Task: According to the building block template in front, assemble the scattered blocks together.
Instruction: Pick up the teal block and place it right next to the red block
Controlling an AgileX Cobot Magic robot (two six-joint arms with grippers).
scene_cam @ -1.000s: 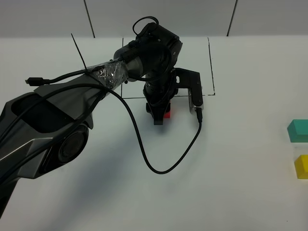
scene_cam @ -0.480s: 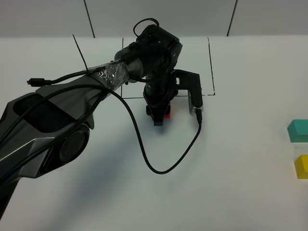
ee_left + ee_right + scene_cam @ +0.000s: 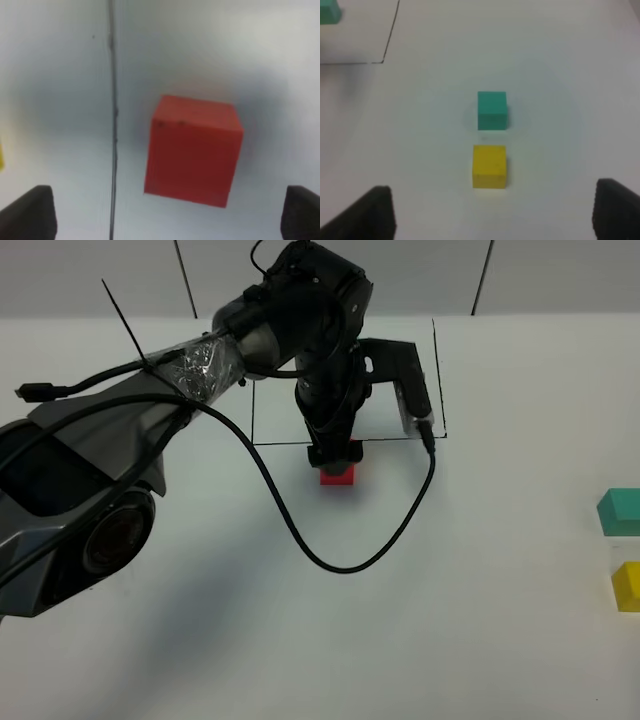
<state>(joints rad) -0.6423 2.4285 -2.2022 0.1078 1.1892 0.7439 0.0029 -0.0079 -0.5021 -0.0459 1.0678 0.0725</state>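
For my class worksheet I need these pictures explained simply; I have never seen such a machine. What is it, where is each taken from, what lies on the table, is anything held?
It is a robot with two arms, each ending in a pincer. One picture comes from a camera mounted high; the other two from cameras on the wrists. The left pincer hangs open over a red cube, beside a drawn black rectangle. The right pincer, also open, looks at a teal cube and a yellow cube. Nothing is held.
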